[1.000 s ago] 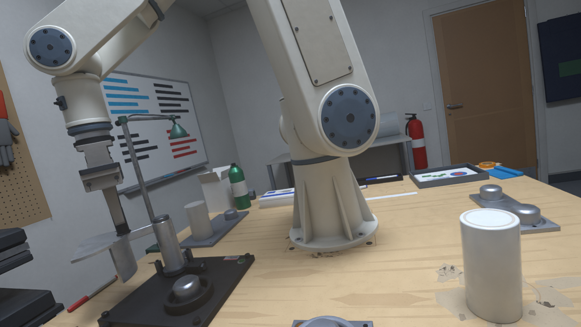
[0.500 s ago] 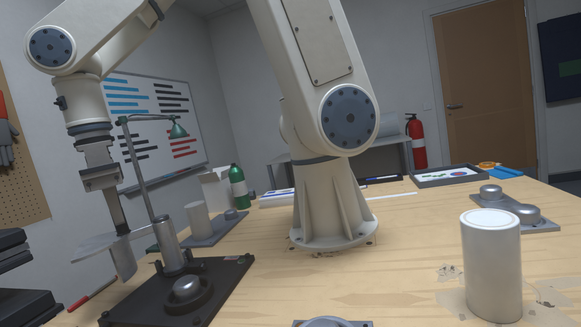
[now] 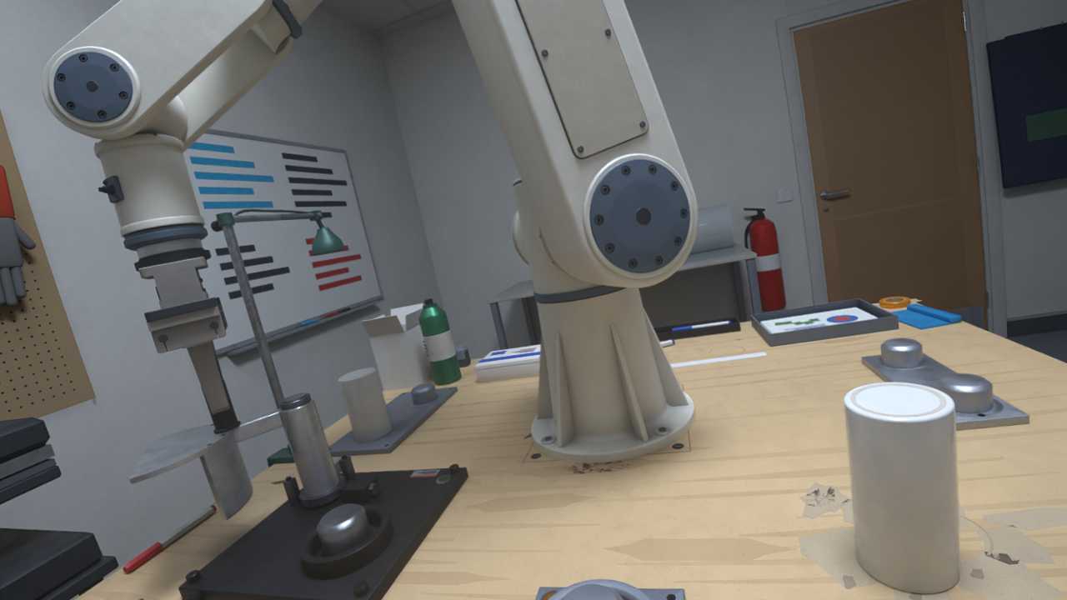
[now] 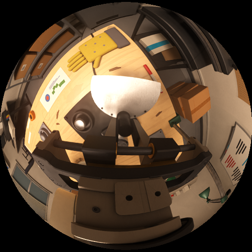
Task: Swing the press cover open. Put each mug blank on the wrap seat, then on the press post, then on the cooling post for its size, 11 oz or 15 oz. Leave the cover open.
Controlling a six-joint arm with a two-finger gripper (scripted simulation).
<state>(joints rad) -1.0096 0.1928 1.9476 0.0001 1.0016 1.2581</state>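
Note:
The press cover (image 3: 195,448), a grey half-round plate with a skirt, is swung out to the left of the black press base (image 3: 328,533), and my gripper (image 3: 224,427) is closed on its dark knob (image 4: 123,119). The wrist camera shows both fingers flanking the knob at the cover's (image 4: 125,95) straight edge. The domed press post (image 3: 343,526) stands uncovered beside an upright steel column (image 3: 307,448). One tall mug blank (image 3: 903,485) stands near the table's front right. A smaller blank (image 3: 365,404) stands on a grey post plate (image 3: 395,422) behind the press.
Behind the press stand a lamp pole (image 3: 254,313), a white box and a green bottle (image 3: 439,342). My arm's base (image 3: 608,373) fills the table's middle. A second grey plate with two domed posts (image 3: 944,380) lies at the right. A red marker (image 3: 168,539) lies by the left edge.

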